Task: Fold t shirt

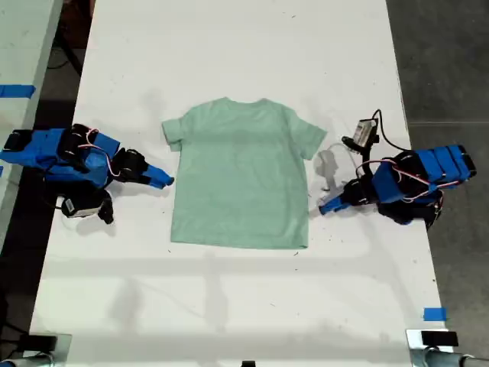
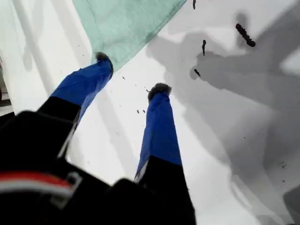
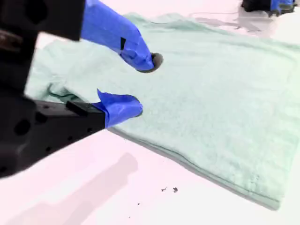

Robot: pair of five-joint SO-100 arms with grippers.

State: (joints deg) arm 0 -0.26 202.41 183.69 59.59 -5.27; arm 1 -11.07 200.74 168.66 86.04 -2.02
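Observation:
The pale mint-green t shirt (image 1: 241, 176) lies flat and unfolded in the middle of the white table (image 1: 244, 46), neck toward the far side. My first gripper (image 1: 327, 205) rests on the table at the exterior view's right, just off the shirt's lower side edge. In its wrist view my first gripper (image 2: 131, 74) is open, one fingertip (image 2: 103, 58) at the edge of the t shirt (image 2: 126, 23). My second gripper (image 1: 162, 180) sits at the exterior view's left, below the sleeve. It is open at my second gripper (image 3: 144, 83), hovering at the side edge of the t shirt (image 3: 220, 103).
A patch of blue tape (image 1: 434, 313) marks the table near the exterior view's lower right. A second table with blue tape (image 1: 17, 91) stands at the exterior view's left. Dark floor (image 1: 447, 61) borders the table on the exterior view's right.

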